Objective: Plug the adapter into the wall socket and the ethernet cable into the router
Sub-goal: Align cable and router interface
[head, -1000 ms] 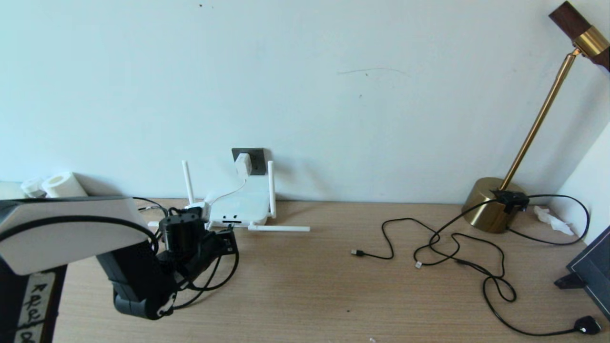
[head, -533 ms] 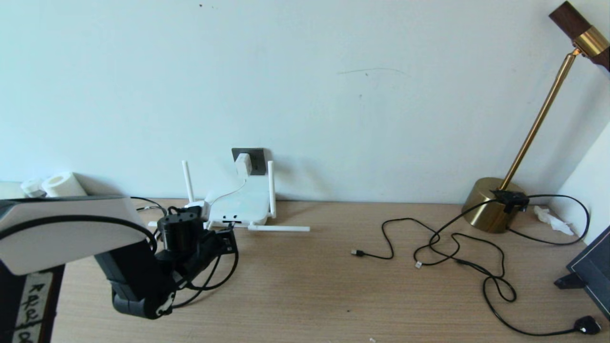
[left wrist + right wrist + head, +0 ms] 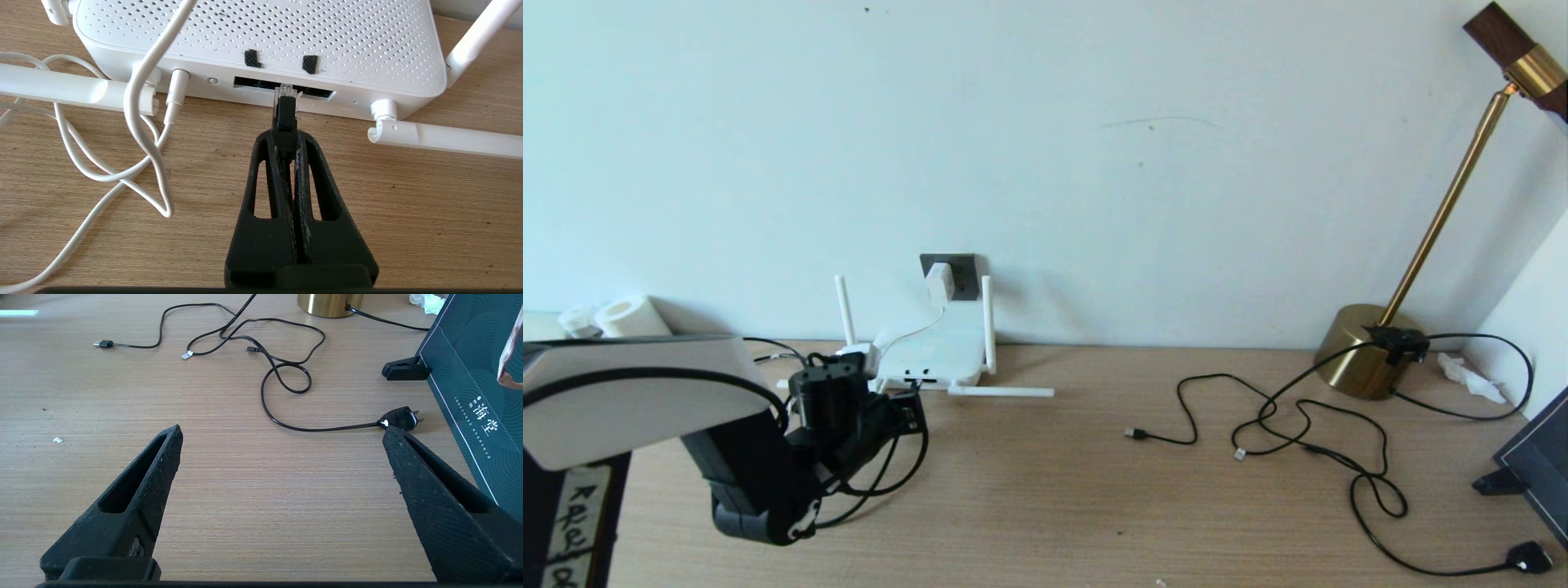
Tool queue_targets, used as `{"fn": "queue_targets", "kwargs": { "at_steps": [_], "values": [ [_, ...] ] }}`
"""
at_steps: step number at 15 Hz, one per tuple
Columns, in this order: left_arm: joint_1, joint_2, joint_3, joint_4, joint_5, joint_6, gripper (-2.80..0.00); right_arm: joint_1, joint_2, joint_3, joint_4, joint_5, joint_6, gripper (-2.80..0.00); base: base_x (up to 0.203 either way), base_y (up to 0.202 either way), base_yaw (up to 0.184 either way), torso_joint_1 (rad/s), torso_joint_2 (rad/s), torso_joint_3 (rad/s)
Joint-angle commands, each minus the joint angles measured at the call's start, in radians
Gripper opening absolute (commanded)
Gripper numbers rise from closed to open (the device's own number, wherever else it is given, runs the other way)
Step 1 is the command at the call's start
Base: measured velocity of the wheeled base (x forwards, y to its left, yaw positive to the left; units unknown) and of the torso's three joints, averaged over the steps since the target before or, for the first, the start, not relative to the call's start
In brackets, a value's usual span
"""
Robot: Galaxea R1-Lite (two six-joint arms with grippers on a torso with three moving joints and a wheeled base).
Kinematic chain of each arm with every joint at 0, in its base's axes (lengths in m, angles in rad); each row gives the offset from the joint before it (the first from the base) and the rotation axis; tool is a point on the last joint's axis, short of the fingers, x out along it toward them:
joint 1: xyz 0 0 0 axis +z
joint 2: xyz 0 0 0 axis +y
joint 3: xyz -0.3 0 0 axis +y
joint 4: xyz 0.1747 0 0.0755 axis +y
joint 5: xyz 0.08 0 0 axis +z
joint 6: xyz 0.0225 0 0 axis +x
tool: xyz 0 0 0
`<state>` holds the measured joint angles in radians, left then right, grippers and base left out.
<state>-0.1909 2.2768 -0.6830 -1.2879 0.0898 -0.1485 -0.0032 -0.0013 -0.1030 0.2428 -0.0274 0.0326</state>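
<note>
Holding connector: I am pinching the ethernet cable [image 3: 286, 118] just behind its clear clip end, my left gripper [image 3: 287, 136] clamped narrow on it, so the tip is pointing straight out ahead of my fingers.
Aiming: I am lining that tip up with the dark port slot [image 3: 286, 86] on the router [image 3: 261, 36], which is lying directly in front of my fingertips; the clip is sitting at the mouth of the slot, and I judge it is not yet seated.
Cable slack: the black loop is hanging behind and under my wrist [image 3: 882, 482], leaving me free play for the push.
Slot contents: the port opening is looking empty apart from my clip at its edge; a white cord plug [image 3: 175, 92] is already sitting in the round jack off to one side of my fingers.
Adapter: the adapter [image 3: 939, 282] is sitting in the wall socket [image 3: 960, 273], beyond the router from my gripper.
Other arm: my right gripper [image 3: 282, 457] is hanging spread wide and empty over bare tabletop [image 3: 245, 506], well away from my working hand.
</note>
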Motion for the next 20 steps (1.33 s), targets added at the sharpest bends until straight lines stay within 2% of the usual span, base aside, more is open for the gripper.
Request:
{"fn": "queue_targets", "kwargs": {
  "at_steps": [1, 20],
  "values": [
    [0.002, 0.003, -0.003, -0.007, -0.005, 0.001, -2.80, 0.000, 0.001, 0.000, 0.001, 0.000, 0.001, 0.00, 0.000, 0.000, 0.000, 0.000, 0.00, 0.000],
    [-0.007, 0.024, -0.029, -0.004, -0.005, 0.003, -2.80, 0.000, 0.001, 0.000, 0.001, 0.000, 0.001, 0.00, 0.000, 0.000, 0.000, 0.000, 0.00, 0.000]
  ]
}}
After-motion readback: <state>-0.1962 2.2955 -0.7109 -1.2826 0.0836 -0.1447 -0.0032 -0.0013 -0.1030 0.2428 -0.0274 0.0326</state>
